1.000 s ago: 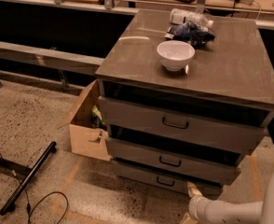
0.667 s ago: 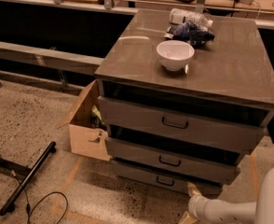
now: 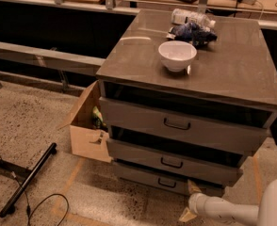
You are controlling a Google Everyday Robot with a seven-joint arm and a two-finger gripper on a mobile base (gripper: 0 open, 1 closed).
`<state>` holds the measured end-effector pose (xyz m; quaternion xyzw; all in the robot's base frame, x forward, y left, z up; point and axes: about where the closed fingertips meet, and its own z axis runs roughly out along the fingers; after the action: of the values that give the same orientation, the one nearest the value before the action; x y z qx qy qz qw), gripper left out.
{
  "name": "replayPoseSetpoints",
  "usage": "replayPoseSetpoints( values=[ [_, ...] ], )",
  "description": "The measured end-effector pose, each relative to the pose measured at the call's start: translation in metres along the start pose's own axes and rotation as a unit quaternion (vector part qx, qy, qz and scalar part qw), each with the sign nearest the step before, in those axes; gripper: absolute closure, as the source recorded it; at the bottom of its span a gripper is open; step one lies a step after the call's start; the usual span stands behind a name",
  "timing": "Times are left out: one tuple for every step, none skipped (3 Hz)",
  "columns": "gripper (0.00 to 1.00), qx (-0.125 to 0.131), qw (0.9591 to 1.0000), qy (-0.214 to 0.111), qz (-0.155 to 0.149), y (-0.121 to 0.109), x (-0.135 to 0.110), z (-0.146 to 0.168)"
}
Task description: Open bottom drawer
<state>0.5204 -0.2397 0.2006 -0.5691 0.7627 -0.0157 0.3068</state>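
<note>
**Hand waiting low at the table's front**

You are looking at the bottom drawer [image 3: 138, 174], sitting lowest of 3 in the front of the grey table [image 3: 232, 74]. Your hand [image 3: 190, 201] is hovering near the floor at the table's lower right front. Its 2 fingers [image 3: 193, 187] are spread apart and gripping nothing. You cannot tell whether they are touching the table.

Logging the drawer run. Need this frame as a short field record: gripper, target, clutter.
gripper: open, low at the frame's right, in front of the cabinet's base
bottom drawer: looks shut
handle: free; gripper sits to its right
cabinet top: bowl, bottle, blue bag
floor: open box against the cabinet's left side
</note>
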Motion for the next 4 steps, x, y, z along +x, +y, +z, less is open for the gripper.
replayPoseSetpoints(
  values=[
    [0.0,0.007,0.9999,-0.005,-0.009,-0.012,0.0,0.014],
    [0.0,0.013,0.9997,-0.012,-0.018,-0.024,-0.003,0.025],
    [0.16,0.015,0.9996,-0.012,-0.022,-0.033,-0.005,0.035],
    [0.39,0.009,0.9994,-0.018,-0.027,-0.035,-0.009,0.045]
  ],
)
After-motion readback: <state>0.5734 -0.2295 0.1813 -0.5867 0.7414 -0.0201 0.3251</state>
